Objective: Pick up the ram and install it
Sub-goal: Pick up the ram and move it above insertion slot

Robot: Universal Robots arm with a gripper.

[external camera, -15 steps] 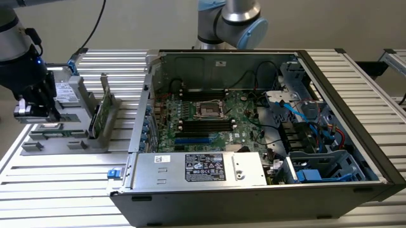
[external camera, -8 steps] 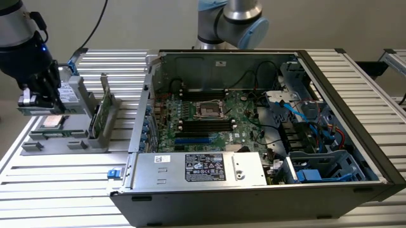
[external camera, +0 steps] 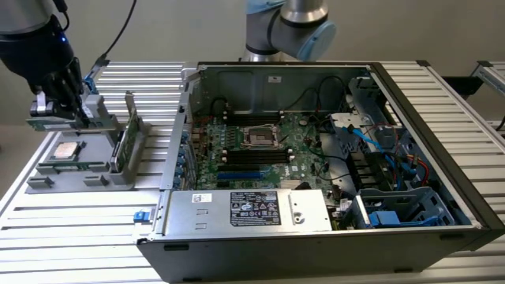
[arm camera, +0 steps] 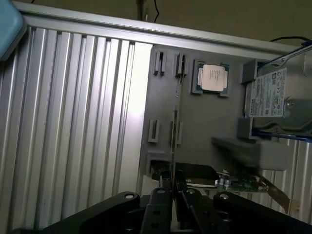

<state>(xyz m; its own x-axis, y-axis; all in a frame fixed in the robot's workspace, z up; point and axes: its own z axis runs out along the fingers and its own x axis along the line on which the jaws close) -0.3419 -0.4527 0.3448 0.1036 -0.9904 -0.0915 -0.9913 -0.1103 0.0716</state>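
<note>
Slippage is the chief worry. In the exterior view the hand [external camera: 57,115] is clenched on the ram [external camera: 39,123], which hangs just above the grey holder [external camera: 79,171], on its side away from the computer case [external camera: 316,236]. The grip looks to bite only a short stretch of the strip, so a jolt could tilt it or drop it onto the holder. The tall green card [external camera: 126,139] stands in the holder on the side toward the case, and a low sweep across could clip it. In the wrist view the ram [arm camera: 173,146] shows edge-on between the fingers of the hand [arm camera: 173,194], over the holder [arm camera: 204,122] near the processor chip [arm camera: 213,78]; any skew in the grip would likely make it jam at a slot.
</note>
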